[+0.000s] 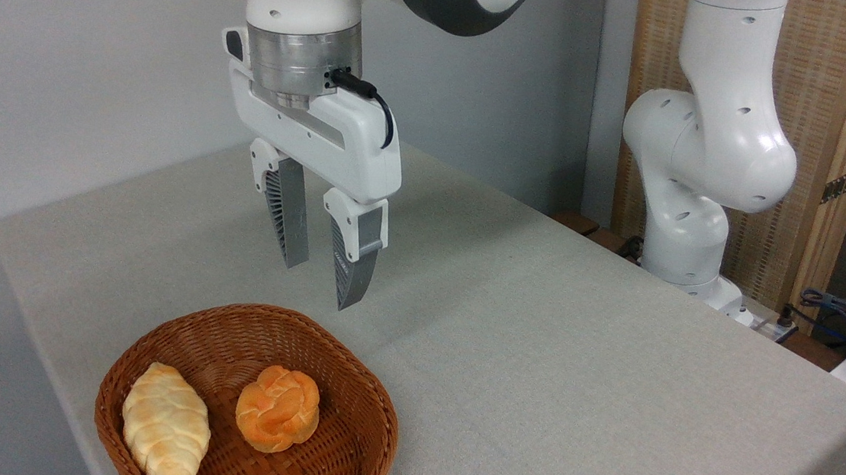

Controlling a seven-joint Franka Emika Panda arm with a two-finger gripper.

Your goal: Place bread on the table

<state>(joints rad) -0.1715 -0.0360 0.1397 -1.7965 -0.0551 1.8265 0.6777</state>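
Hovering above the basket's far rim, the end effector [323, 284] is empty, fingers fully parted, tips pointing down, well clear of everything. Bread [278, 408] sits inside the wicker basket [370, 409] at lower left of the frame, right of centre in the bowl, just beside the pale braided loaf [165, 425] but apparently not touching it. My read: roll is light, soft-crusted, compressible; knotted top gives ridges for the pads to bite, so low squeeze force, grab across its widest part from above. The current gap looks wide enough for the roll, and it is already at its widest. Watch the left finger against the loaf and the right one against the basket wall; clearance on both sides is tight. Basket may slide or lift if a finger snags the weave. Tabletop [574, 343] is bare cloth across centre and right of frame, plenty of drop room. Avoid the front-left edge near the basket and the arm base [686, 245] at upper right.
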